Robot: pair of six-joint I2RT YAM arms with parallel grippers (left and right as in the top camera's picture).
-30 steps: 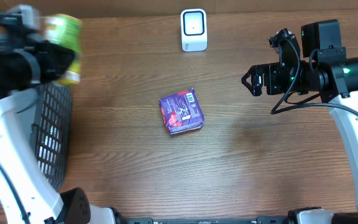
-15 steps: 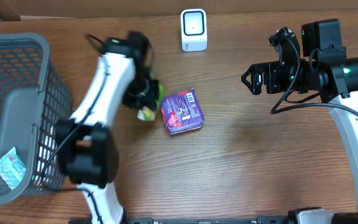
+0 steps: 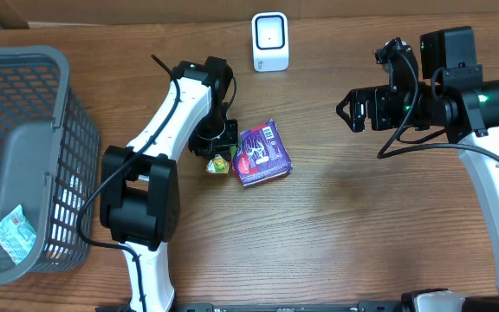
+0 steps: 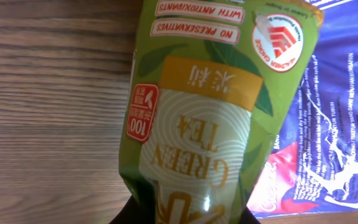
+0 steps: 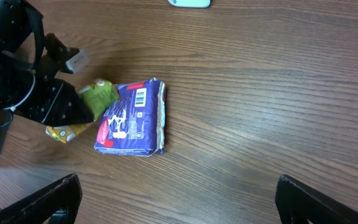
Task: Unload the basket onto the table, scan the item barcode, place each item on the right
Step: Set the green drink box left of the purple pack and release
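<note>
- Left fingers [image 4: 134, 214] clamped on green tea pack [image 4: 197, 124], stretched ahead of them low over desk [image 4: 48, 93], edge overlapping purple packet [image 4: 334, 124].
- Right fingers [image 5: 319, 199] spread wide, empty, well apart from pack.
- Probably light, soft-sided, glossy; firm hold across flat end advised, no crushing.

a brown wood-grain tabletop [image 3: 336, 234] carries everything. a grey mesh basket [image 3: 16, 54] stands along its left edge, running from the far-left corner toward the near edge. inside the basket, at its near end, lies a small pale teal packet [image 3: 11, 236]. a purple packet [image 3: 262, 154] lies flat near the middle of the tabletop, a little left of centre and well apart from the basket, turned slightly askew. a white barcode patch [image 3: 268, 133] faces up at its far end, with a red patch and white print on the rest of the face. beyond the far edge runs a paler tan strip [image 3: 145, 10].
</note>
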